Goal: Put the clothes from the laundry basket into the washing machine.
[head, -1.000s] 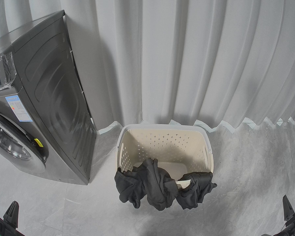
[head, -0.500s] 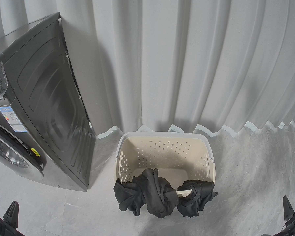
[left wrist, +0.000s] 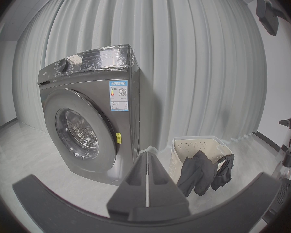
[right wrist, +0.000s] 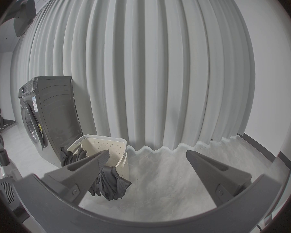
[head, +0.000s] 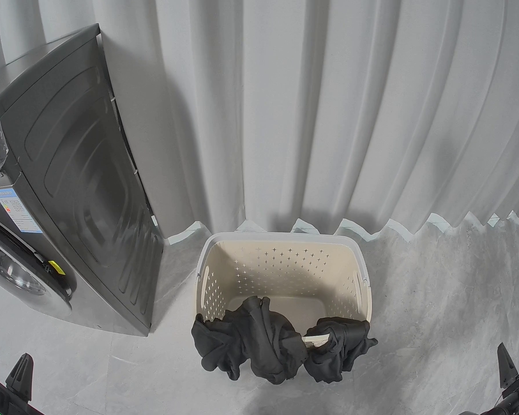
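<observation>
Hanging low and well to the left of the laundry basket (head: pixel 279 236), the left gripper (left wrist: pixel 147 154) has its fingers pressed together, with nothing between them. The grey washing machine (head: pixel 69 191) stands just left of the basket, its round door slightly ajar. The cream basket sits on the pale floor (head: pixel 444 318) in front of the white curtain (head: pixel 340 87). Dark clothes (head: pixel 259 347) are slung over the basket's near rim, partly inside and partly hanging down its outer wall. Low and well to the right of the basket, the right gripper (right wrist: pixel 147 154) has its fingers spread wide, holding nothing. Both grippers are well apart from the clothes.
</observation>
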Tool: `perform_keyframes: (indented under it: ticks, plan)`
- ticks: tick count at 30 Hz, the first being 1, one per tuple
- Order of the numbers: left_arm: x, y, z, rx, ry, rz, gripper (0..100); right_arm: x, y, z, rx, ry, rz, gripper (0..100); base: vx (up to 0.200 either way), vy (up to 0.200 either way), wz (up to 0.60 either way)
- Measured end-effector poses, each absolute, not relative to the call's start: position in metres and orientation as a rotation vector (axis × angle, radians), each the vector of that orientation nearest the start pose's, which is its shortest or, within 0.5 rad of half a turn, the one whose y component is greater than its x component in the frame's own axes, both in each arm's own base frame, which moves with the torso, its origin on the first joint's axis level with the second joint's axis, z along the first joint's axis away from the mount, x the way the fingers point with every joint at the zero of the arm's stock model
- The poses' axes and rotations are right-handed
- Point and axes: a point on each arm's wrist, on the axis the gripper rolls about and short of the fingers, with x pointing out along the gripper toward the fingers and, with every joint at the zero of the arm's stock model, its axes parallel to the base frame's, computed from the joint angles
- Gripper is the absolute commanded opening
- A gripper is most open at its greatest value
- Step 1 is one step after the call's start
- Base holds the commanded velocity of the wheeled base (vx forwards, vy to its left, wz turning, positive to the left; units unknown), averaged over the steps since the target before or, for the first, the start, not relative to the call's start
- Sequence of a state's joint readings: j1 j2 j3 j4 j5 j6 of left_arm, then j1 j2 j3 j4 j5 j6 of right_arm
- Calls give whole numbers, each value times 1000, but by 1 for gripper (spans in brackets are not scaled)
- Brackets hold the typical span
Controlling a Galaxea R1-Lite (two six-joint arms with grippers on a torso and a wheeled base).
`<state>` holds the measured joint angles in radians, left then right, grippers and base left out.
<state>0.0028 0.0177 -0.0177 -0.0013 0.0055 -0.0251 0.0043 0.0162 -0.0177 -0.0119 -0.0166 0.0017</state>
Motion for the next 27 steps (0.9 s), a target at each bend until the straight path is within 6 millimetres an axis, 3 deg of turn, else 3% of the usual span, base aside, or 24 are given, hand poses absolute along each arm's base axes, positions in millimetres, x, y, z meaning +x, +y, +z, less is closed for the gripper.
perform_keyframes:
  ticks: [2, 11, 23, 27]
  plan:
    - [-23, 0, 81, -25, -1, 8, 0, -23, 0, 82, 2, -13, -12, 100, 0, 0, 0]
    - [-23, 0, 81, -26, -1, 7, 0, -23, 0, 82, 1, -13, -12, 100, 200, 0, 0]
    - [-23, 0, 81, -25, -1, 8, 0, -23, 0, 82, 2, -13, -12, 100, 0, 0, 0]
    - [-23, 0, 81, -25, -1, 7, 0, -23, 0, 82, 2, -13, -11, 100, 200, 0, 0]
